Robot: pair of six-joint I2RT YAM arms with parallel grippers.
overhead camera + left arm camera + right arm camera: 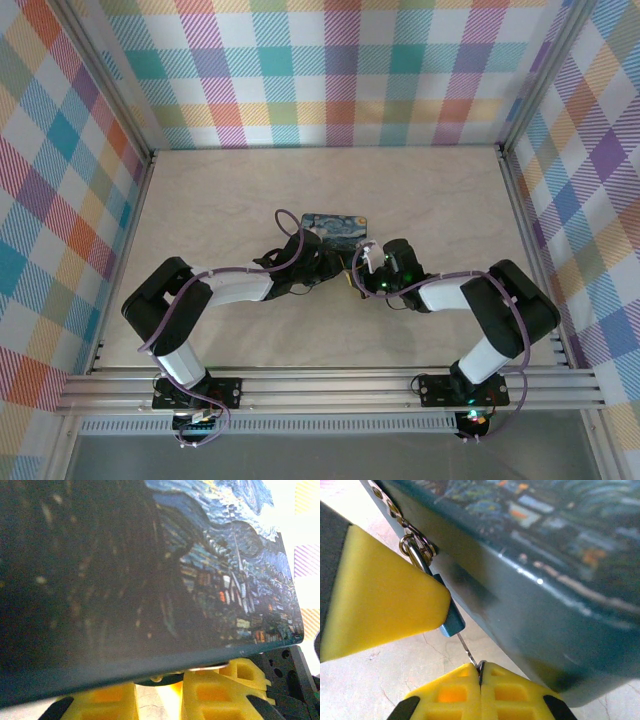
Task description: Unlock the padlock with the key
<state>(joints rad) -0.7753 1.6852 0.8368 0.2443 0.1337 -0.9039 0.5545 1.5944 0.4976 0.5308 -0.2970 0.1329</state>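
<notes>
Plaid walls (330, 70) in many colours close in a pale tabletop (230, 190). From above, a dark-blue tin (335, 228) with a starry-night print lies near the middle. The left arm (235, 290) reaches in from 7 o'clock and the right arm (450, 293) from 5 o'clock. Their jaws meet at the tin's 6 o'clock edge, close to each other. The padlock is too small to make out from this height.

In the left wrist view, the printed lid of the tin (150, 580) spreads across the upper part, blurred and dark toward 9 o'clock. Below its near edge are the left arm's two yellow fingers (220, 692), a narrow gap apart. A sliver of silvery metal (210, 668) shows just under the tin's rim at 5 o'clock.

In the right wrist view, the tin's side wall (545, 605) runs from 11 o'clock down to 5 o'clock. The small blue padlock (451, 622) hangs beside that wall, its silvery shackle (417, 555) passed through a metal ring (415, 540) on the tin. One yellow finger of the left arm (380, 595) lies against the padlock and covers most of it, so only the lower end and the side facing the tin show. The left jaws appear clamped on the padlock. A thin key (468, 652) runs from the padlock's underside at 6 o'clock into the right arm's yellow fingers (450, 695). The right jaws are pressed fully together on the key, above the bare tabletop (370, 680).
</notes>
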